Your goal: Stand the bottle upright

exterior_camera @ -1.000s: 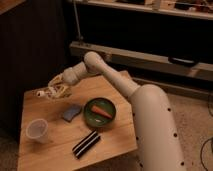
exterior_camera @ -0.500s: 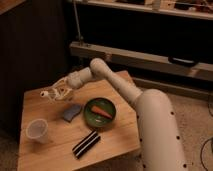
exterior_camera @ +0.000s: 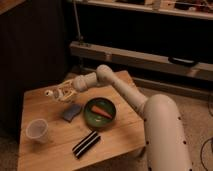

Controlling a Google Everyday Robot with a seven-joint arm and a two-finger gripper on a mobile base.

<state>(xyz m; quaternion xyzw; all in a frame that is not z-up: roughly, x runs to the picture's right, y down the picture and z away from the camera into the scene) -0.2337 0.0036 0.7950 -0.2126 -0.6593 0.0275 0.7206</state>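
The gripper (exterior_camera: 60,93) is in the left part of the frame, at the end of the one white arm (exterior_camera: 120,90), which reaches from the right across the far side of the wooden table (exterior_camera: 117,134). It hangs in the air above the far left corner of the table and, as far as I can judge, it is closed on the bottle (exterior_camera: 49,93). The bottle sticks out from the gripper toward the left edge of the frame, and its whitish end is farthest from the arm. The long axis looks nearly level, so the bottle lies on its side in the grasp and does not touch the wood. I think the coming move must turn this axis until it is vertical, and then bring the bottle down on the free wood under it. On the table I count one of each thing: one whitish cup (exterior_camera: 37,130) at the lower left, standing well apart from the gripper; one blue-grey sponge (exterior_camera: 71,112) just below the gripper in the frame; one green bowl (exterior_camera: 89,116) beside the sponge, with one orange piece (exterior_camera: 102,111) in it; and one black-and-white striped thing (exterior_camera: 86,143) near the front edge.
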